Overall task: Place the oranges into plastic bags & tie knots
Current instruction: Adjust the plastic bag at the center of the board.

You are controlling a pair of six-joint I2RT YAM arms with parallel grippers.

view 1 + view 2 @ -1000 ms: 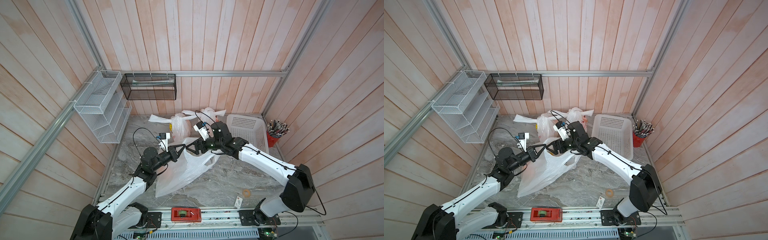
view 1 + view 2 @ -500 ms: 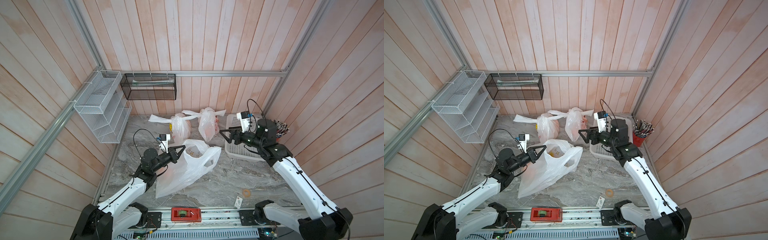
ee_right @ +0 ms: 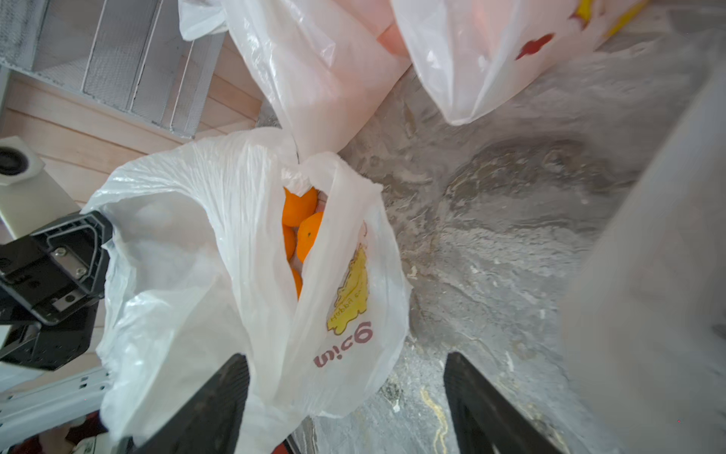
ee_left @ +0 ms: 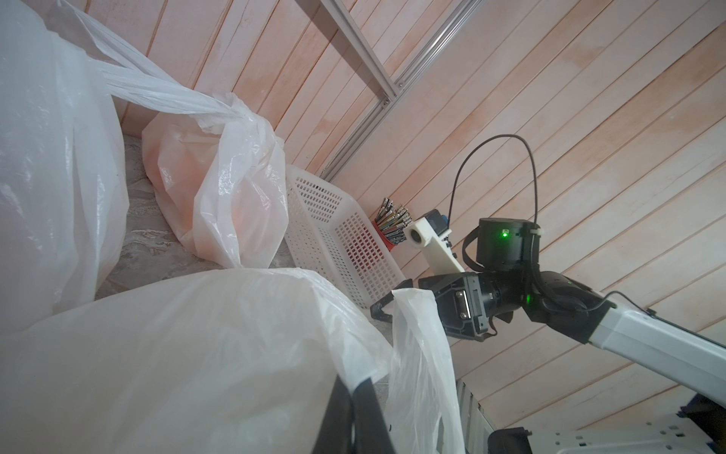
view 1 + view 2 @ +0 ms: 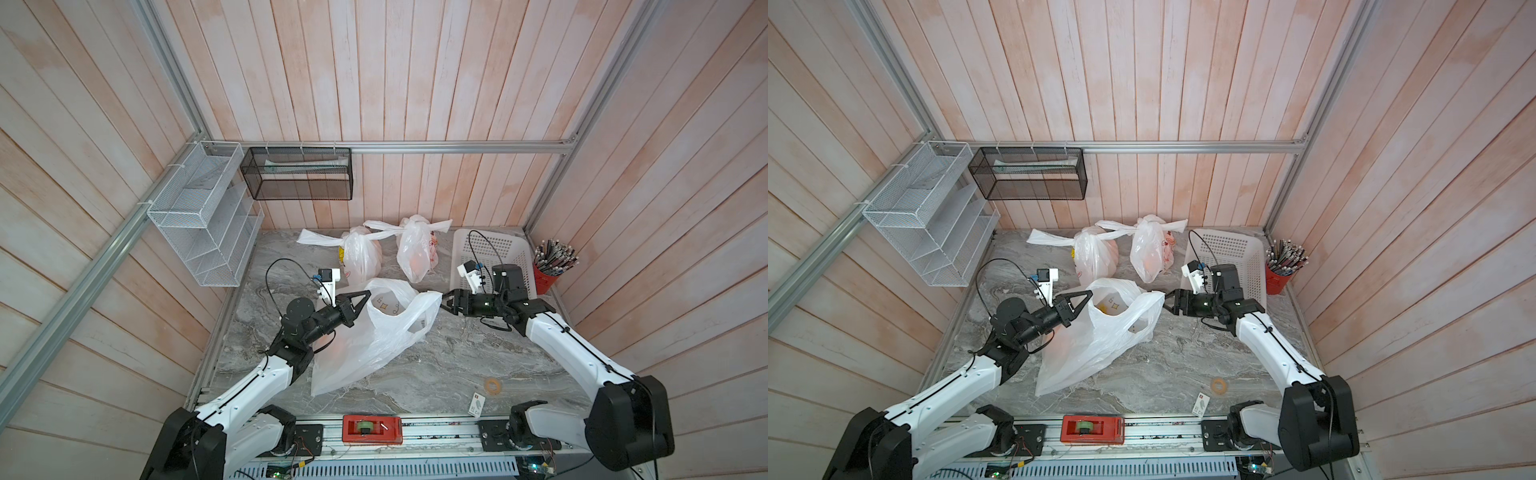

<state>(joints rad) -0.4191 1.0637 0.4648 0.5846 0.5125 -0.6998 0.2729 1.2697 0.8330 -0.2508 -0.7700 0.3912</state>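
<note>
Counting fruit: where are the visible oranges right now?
In the right wrist view, the oranges lie inside the untied bag, mid-table, beside two tied bags.
</note>
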